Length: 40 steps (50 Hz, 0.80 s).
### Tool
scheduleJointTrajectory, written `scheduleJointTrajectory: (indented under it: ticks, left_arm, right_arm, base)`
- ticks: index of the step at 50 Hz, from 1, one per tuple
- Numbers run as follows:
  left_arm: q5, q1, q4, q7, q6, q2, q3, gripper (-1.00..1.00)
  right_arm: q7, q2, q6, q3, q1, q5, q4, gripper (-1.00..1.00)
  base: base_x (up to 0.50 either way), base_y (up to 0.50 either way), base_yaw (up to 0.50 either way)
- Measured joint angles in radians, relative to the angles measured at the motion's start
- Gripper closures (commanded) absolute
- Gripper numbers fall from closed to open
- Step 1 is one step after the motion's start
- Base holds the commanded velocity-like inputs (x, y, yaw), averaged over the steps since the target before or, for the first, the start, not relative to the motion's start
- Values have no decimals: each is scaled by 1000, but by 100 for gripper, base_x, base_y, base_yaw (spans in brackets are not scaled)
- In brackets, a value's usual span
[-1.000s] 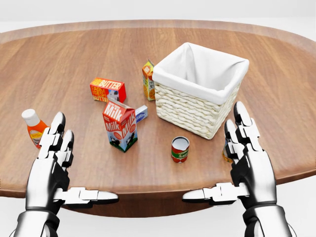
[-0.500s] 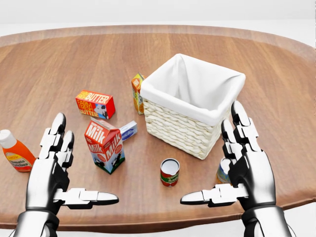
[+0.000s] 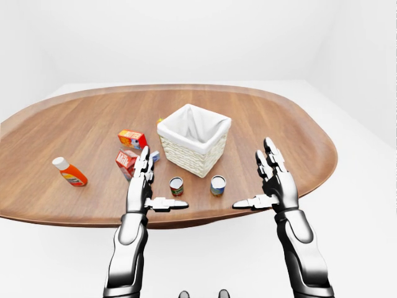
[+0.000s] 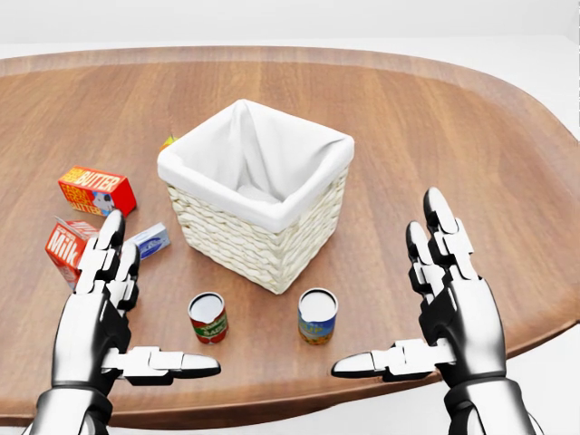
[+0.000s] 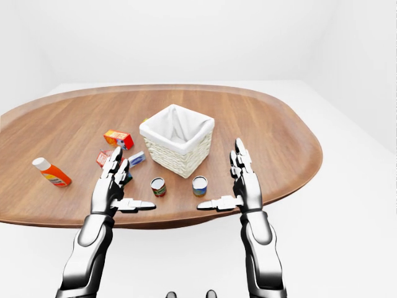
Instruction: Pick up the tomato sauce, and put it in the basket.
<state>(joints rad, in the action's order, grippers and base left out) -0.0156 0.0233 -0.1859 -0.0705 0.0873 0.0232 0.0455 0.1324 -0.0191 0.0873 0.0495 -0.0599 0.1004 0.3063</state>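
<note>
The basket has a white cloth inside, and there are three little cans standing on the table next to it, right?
Not quite. The head view shows two little cans, not three: a red can and a blue can. They stand on the table below the basket, which does have a white cloth inside.

White robot hands [image 4: 118, 308] with black joints are hovering over a smooth, satin-finished brown wooden table [image 4: 435, 118]; beyond the fingertips, a rough cream woven wicker basket [image 4: 249, 237] is showing its soft white cloth lining.
</note>
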Motion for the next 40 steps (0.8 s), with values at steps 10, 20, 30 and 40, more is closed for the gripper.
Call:
scheduleJointTrajectory:
  ticks: [10, 20, 30, 40]
  left_arm:
    - [0, 0, -2, 0, 0, -7, -1, -99]
    - [0, 2, -2, 0, 0, -3, 0, -99]
    - [1, 2, -4, -1, 0, -2, -1, -98]
    - [1, -3, -5, -1, 0, -1, -1, -99]
  right_arm:
    - [-14, -6, 0, 6, 8, 0, -7, -100]
    - [-6, -3, 0, 11, 4, 26, 8, -100]
    - [-5, -2, 0, 12, 5, 34, 12, -100]
    - [-7, -2, 0, 12, 12, 35, 7, -100]
  base:
    - [0, 0, 0]
    - [35, 0, 0]
    - [50, 0, 0]
    - [29, 0, 0]
